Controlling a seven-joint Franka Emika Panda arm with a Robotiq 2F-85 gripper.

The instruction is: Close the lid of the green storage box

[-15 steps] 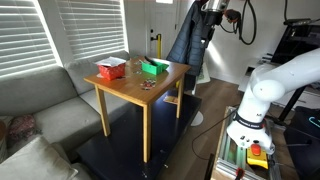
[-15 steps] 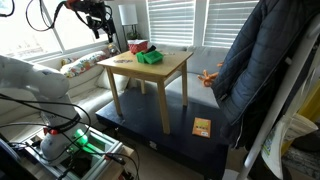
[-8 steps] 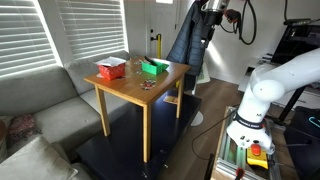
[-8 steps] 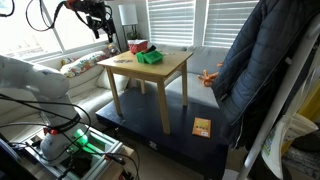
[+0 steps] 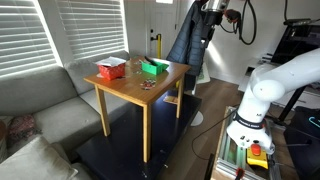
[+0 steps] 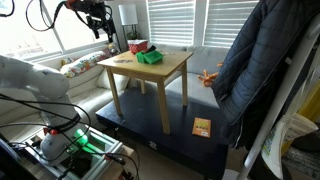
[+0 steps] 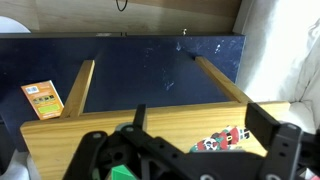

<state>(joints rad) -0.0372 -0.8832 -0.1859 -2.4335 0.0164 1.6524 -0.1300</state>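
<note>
The green storage box [image 5: 154,67] is seen on the wooden bench [image 5: 135,92], near the far edge and just beside a red and white box [image 5: 110,68]; in both exterior views the two boxes stand side by side and apart from each other. At this size the lid cannot be told apart from the box body, so it cannot be said whether it is raised or lowered.

The gripper [image 6: 98,20] is held high above the bench and well apart from both boxes; nothing is gripped. In the wrist view its black fingers [image 7: 268,124] are seen spread wide, with the bench top and the dark floor mat [image 7: 140,60] visible between and beyond them; a sliver of bright green [image 7: 122,173] is caught at the lower edge of that view, and a small red-and-white patterned item [image 7: 225,140] lies on the bench near the right-hand finger.

An orange card [image 6: 202,126] lies on the mat beside the bench; a dark jacket [image 6: 262,70] hangs near the bench; the white arm [image 5: 270,85] is seen rising from its base in an exterior view; a grey sofa [image 5: 45,105] stands beside the bench under the window blinds.
</note>
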